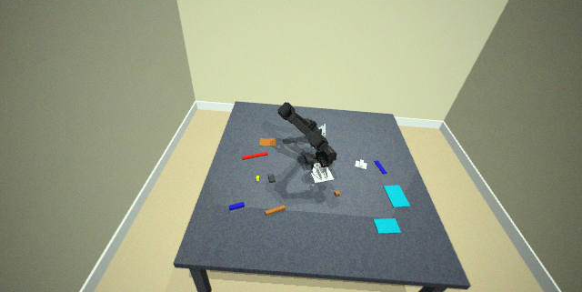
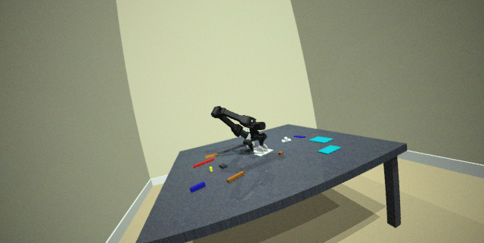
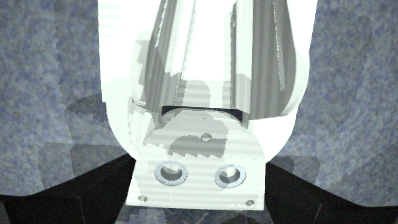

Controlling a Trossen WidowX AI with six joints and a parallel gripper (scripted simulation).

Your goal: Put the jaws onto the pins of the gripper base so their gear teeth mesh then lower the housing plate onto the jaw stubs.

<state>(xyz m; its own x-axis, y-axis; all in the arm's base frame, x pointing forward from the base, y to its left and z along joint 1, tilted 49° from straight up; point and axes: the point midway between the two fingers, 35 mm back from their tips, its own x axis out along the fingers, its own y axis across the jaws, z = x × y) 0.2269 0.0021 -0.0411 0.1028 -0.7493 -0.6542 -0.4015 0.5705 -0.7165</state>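
The white gripper base (image 1: 329, 179) (image 2: 269, 152) (image 3: 112, 45) lies on the table. Two white jaws stand side by side on it, a left one (image 3: 165, 60) and a right one (image 3: 272, 65) in the wrist view; their gear teeth and the pins are hidden. My gripper (image 3: 197, 162) (image 2: 256, 148) is shut on the white housing plate (image 3: 200, 187), one finger at each side edge. The plate shows two ringed holes and lies over the jaws' near ends. Whether it touches the jaw stubs cannot be told.
A white stepped piece (image 1: 361, 165) (image 2: 286, 139) and a blue bar (image 1: 380, 167) lie right of the base. An orange cube (image 1: 337, 193) (image 2: 280, 153) is close in front. A dark block (image 1: 271, 177), a yellow block (image 1: 257, 178) and a red bar (image 1: 255, 156) lie left. Two cyan sheets are far right.
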